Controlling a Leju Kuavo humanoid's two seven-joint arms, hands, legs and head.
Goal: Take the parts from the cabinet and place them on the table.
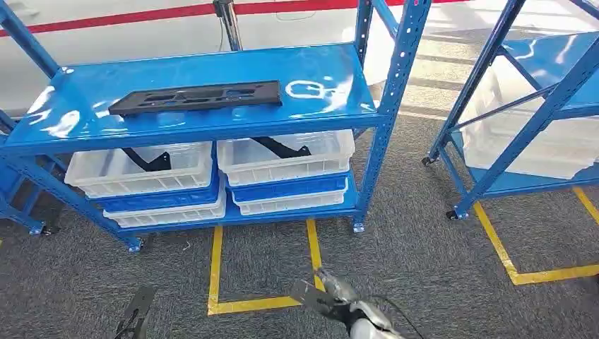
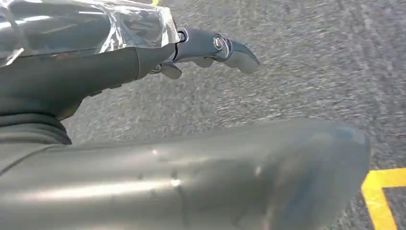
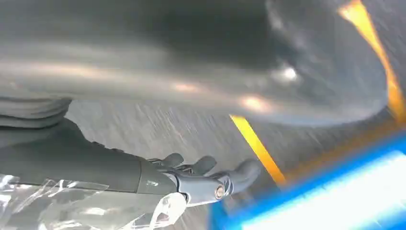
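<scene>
Head view, with both wrist views. The task is standing at its beginning, judging by the layout: the flat black part (image 1: pixel 196 97) is still lying on the top shelf of the blue cabinet (image 1: pixel 387 120), toward that shelf's left half and near its front edge, and neither hand is touching it. No table is appearing in any view, so both the pick-up and the delivery are presumably still to come.

The right hand (image 1: pixel 337 293) is showing at the bottom edge of the head view, low over the grey carpet (image 1: pixel 424 254) and well short of the cabinet; in the right wrist view the right hand (image 3: pixel 201 179) is holding nothing, its fingers lying extended and apart. The left hand (image 2: pixel 210 50) is likewise carrying nothing in its wrist view, its fingers reaching out straight over the carpet.

Containers: on the lower shelf, translucent white bins are sitting in two stacks with blue bins between them. The upper left bin (image 1: pixel 141 169) is holding a black bracket-like piece, and the upper right bin (image 1: pixel 286 157) is holding another black strip; the contents of the lower bins cannot be made out. On the second rack (image 1: pixel 494 169) at the right edge, further white bins (image 1: pixel 537 148) are resting, contents unclear.
</scene>
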